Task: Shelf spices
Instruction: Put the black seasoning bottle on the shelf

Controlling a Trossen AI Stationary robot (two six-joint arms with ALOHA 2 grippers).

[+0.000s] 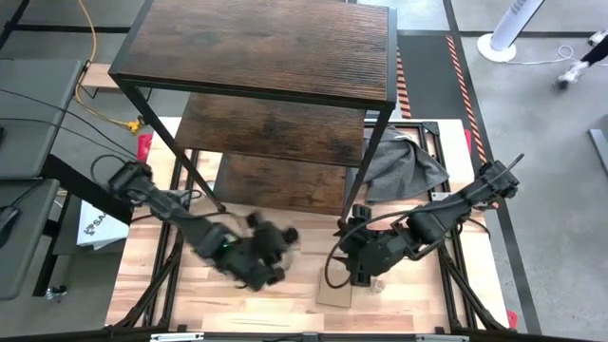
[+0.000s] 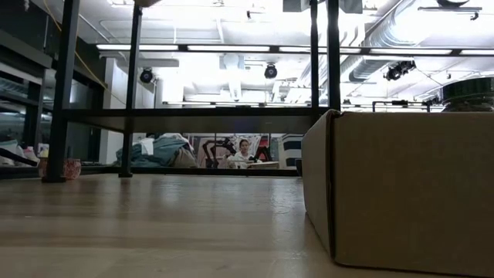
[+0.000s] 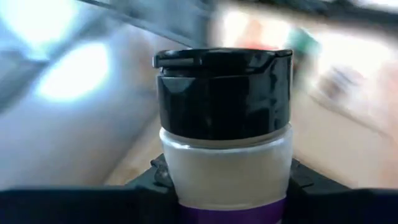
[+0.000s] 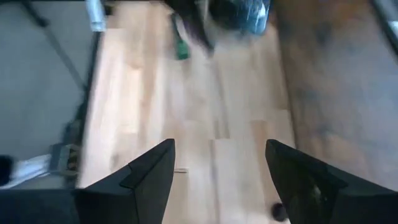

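- Left gripper (image 1: 269, 258), worktop (image 1: 294, 294) 6 o'clock of shelf (image 1: 266, 47): fingers clamped on black-capped spice jar (image 3: 224, 143).
- Right gripper (image 4: 217, 180): fingers apart, empty.

We're in a robotics lab: strip lights (image 2: 231, 48) and exposed ducts (image 2: 386, 46) hang over the shelf (image 1: 256, 57), with hazard-striped floor tape (image 1: 463, 66) beside it.
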